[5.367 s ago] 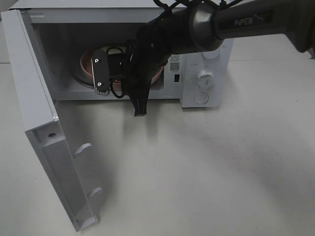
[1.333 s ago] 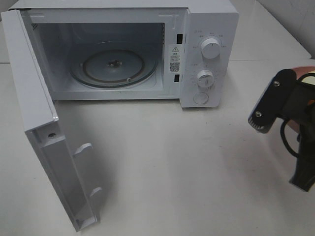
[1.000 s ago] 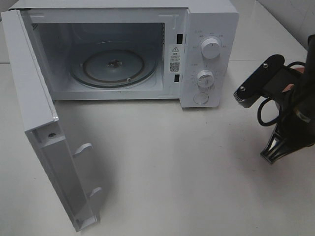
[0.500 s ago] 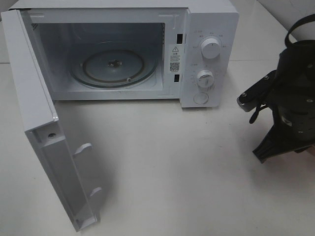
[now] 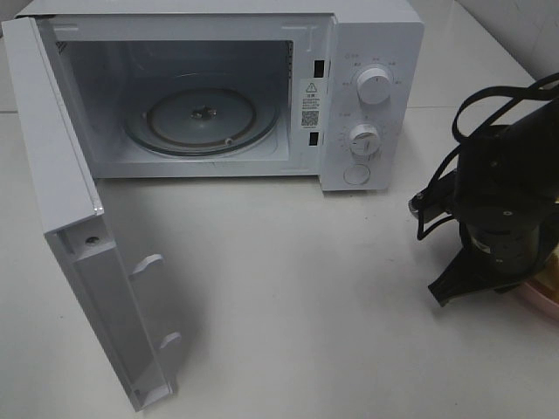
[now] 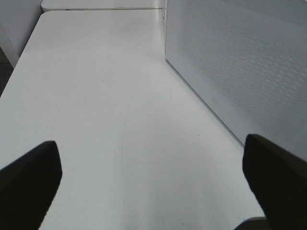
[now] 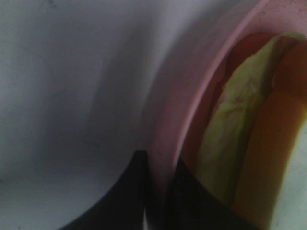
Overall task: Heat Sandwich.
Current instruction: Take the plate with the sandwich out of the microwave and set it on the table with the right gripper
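The sandwich (image 7: 225,129), white bread with pale yellow-green filling, lies on a round pink plate (image 7: 192,96). My right gripper (image 7: 156,165) is shut on the plate's rim, one dark finger on each side of it. In the high view the right arm (image 5: 502,214) hangs low at the table's right edge and covers most of the plate (image 5: 540,298); only a pink sliver shows. Whether the plate touches the table I cannot tell. My left gripper (image 6: 148,148) is open over bare table beside the microwave door.
The white microwave (image 5: 376,35) stands at the back with its door (image 5: 61,175) swung wide to the left. Its glass turntable (image 5: 201,118) holds nothing. Two dials (image 5: 374,85) are on its right panel. White table (image 5: 288,288) lies in front.
The right arm has dropped lower and turned at the table's right edge, carrying the plate down with it. The microwave, its door and the left gripper have not moved.
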`<state>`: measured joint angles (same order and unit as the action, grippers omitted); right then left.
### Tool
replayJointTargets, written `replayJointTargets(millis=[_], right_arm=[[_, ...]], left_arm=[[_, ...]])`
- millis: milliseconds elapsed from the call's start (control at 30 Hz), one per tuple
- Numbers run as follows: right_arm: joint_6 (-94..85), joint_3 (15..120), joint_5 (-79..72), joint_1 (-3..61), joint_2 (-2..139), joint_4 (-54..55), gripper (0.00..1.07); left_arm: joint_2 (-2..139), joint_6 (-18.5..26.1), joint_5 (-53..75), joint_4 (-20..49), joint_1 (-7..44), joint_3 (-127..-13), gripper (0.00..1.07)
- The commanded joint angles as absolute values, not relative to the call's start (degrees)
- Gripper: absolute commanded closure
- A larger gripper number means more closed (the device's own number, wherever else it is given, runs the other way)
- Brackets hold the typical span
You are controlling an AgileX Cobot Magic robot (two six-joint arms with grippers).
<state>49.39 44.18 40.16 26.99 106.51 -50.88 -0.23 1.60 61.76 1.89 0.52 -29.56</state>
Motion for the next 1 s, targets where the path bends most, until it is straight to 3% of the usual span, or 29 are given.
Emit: replayJointTargets(millis=[33, 433, 800, 1000], right_arm=[[52.14, 44.35, 40.39, 26.70, 108.80, -53.80, 1.04], [56.15, 45.26, 41.48, 26.70, 111.44, -55.29, 0.93], [52.60, 46.35, 43.54, 26.87, 111.33, -52.43, 0.68], [49.27, 46.35, 42.86, 26.87, 106.91, -49.90, 0.67]], left_arm=[[-0.63, 1.32, 61.13, 1.95, 0.74, -29.56, 0.09], [-0.63, 1.32, 61.13, 1.95, 0.74, -29.56, 0.09], [-0.63, 1.32, 61.13, 1.95, 0.74, -29.56, 0.09], [-0.63, 1.32, 61.13, 1.95, 0.74, -29.56, 0.09]])
